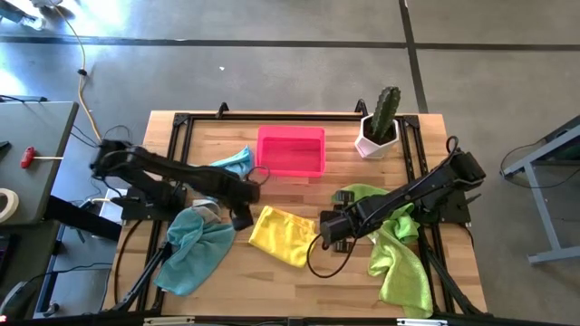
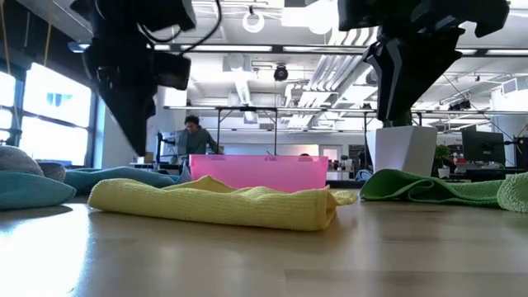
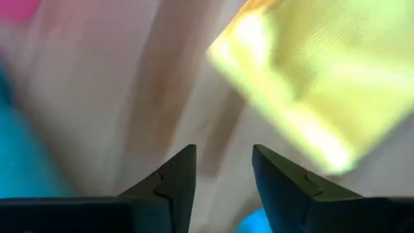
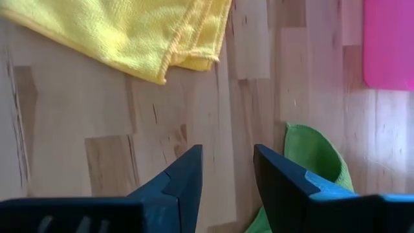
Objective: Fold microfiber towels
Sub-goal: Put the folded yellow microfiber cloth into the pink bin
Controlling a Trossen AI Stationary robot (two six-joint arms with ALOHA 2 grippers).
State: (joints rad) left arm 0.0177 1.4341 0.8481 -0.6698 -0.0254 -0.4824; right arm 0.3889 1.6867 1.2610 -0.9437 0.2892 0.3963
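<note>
The pale wooden butcher-block surface (image 1: 299,272) stands on a grey concrete floor (image 1: 272,81) crossed by dark seam lines. To one side sits a grey side desk (image 1: 32,154) with a red-handled tool (image 1: 29,158) and a roll of white tape (image 1: 7,203) on it. Across the room, white ceiling ducts (image 2: 330,78) and strip lights (image 2: 272,48) hang overhead, bright windows (image 2: 49,115) fill one wall, and a person (image 2: 195,136) sits far off.

table: light wood butcher-block top (image 1: 299,281), black frame rails at edges
centre: yellow towel (image 1: 283,235), folded
top centre: pink tray (image 1: 291,151)
top right: white pot with cactus (image 1: 378,136)
left: teal towels (image 1: 195,256)
right: lime green towels (image 1: 399,263)
</note>
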